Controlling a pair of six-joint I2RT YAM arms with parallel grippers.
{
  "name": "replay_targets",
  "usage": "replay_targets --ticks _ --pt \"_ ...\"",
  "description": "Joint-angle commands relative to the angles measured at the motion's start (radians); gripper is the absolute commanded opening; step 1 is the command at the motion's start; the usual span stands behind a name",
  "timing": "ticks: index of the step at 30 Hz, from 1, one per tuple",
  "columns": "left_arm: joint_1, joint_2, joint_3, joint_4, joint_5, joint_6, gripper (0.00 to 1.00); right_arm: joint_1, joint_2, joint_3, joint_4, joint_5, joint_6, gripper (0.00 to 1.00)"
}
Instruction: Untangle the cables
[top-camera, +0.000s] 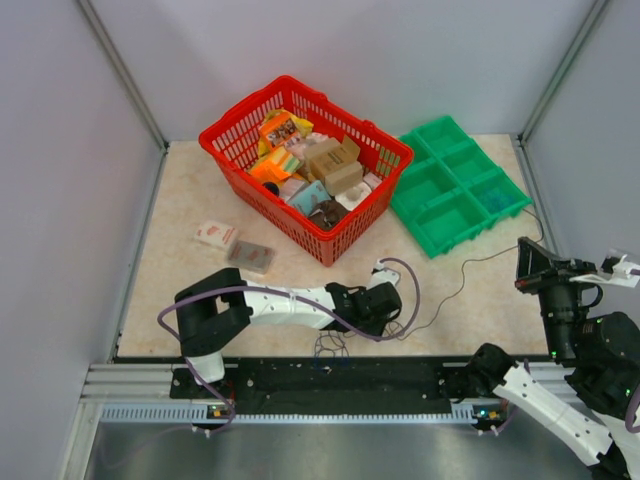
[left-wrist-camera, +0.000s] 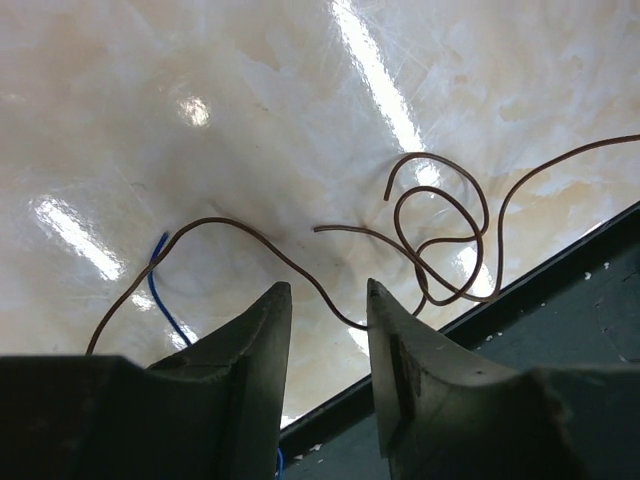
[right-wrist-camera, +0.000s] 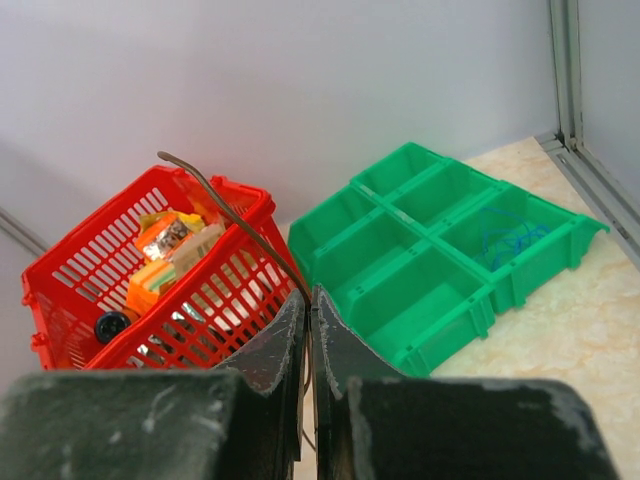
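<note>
Thin cables (top-camera: 333, 346) being worked in front of the red basket (top-camera: 275, 215).
The left gripper (left-wrist-camera: 325, 300) hangs partly open over loose cable loops near the basket's front, clamping nothing. Well to the basket's right, the right gripper (right-wrist-camera: 308, 300) is pinched tight on one cable strand.

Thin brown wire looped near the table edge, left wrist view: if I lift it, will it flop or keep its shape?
Probably limp overall: the thin brown wire lies flat in loose loops. Likely a little springy: a wire end pinched in the right gripper stands up curved.
</note>
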Motion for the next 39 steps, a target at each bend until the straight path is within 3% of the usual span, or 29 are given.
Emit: replay_targets --ticks 1,5,9,14,19,29,35,39 --pt "-0.005 0.005 0.027 0.017 -0.025 -0.043 0.37 -0.001 -0.008 -0.002 0.006 -0.021 0.014 0.00" --pt "-0.007 -0.022 0.006 0.042 -0.047 -0.040 0.16 -0.002 -0.010 -0.002 0.004 -0.019 0.014 0.00" --pt "-0.007 -0.111 -0.032 0.002 -0.158 -0.046 0.00 -0.001 -0.015 -0.002 0.003 -0.009 0.009 0.00" --pt "-0.007 -0.289 -0.107 -0.151 -0.414 -0.101 0.00 -0.002 -0.030 0.018 0.004 0.030 -0.034 0.00" --pt "0.000 -0.499 -0.213 -0.221 -0.562 -0.137 0.00 -0.001 -0.056 0.062 0.003 0.094 -0.113 0.00" --pt "0.020 -0.641 -0.377 -0.263 -0.651 -0.209 0.00 -0.002 -0.094 0.199 0.012 0.192 -0.328 0.00" --pt "0.021 -0.638 -0.414 -0.231 -0.651 -0.226 0.00 -0.002 -0.094 0.199 0.012 0.179 -0.302 0.00" --pt "0.021 -0.619 -0.424 -0.205 -0.650 -0.221 0.00 -0.002 -0.062 0.159 0.010 0.114 -0.195 0.00"
